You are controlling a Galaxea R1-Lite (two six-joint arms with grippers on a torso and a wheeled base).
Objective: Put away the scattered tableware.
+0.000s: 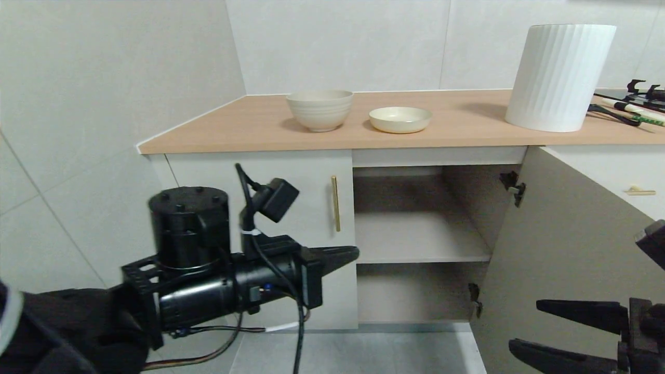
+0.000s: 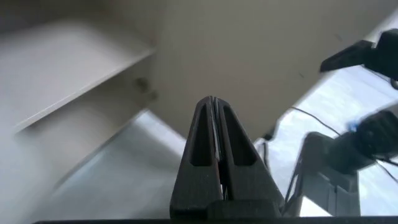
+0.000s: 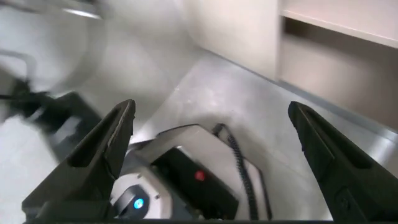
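A cream ribbed bowl (image 1: pixel 319 109) and a shallow cream dish (image 1: pixel 400 119) stand side by side on the wooden countertop (image 1: pixel 239 127). Below them the cabinet stands with its right door (image 1: pixel 563 249) swung open, baring two shelves (image 1: pixel 415 236). My left gripper (image 1: pixel 353 253) is shut with nothing in it and hangs in front of the closed left cabinet door, well below the bowl. In the left wrist view its fingers (image 2: pixel 212 124) are pressed together. My right gripper (image 1: pixel 530 324) is open, low at the right by the open door; its fingers (image 3: pixel 118 134) are spread wide.
A tall white ribbed container (image 1: pixel 558 75) stands on the counter at the right, with dark-handled utensils (image 1: pixel 631 106) beyond it. The left door has a brass handle (image 1: pixel 335 202). Tiled walls close off the left side and the back.
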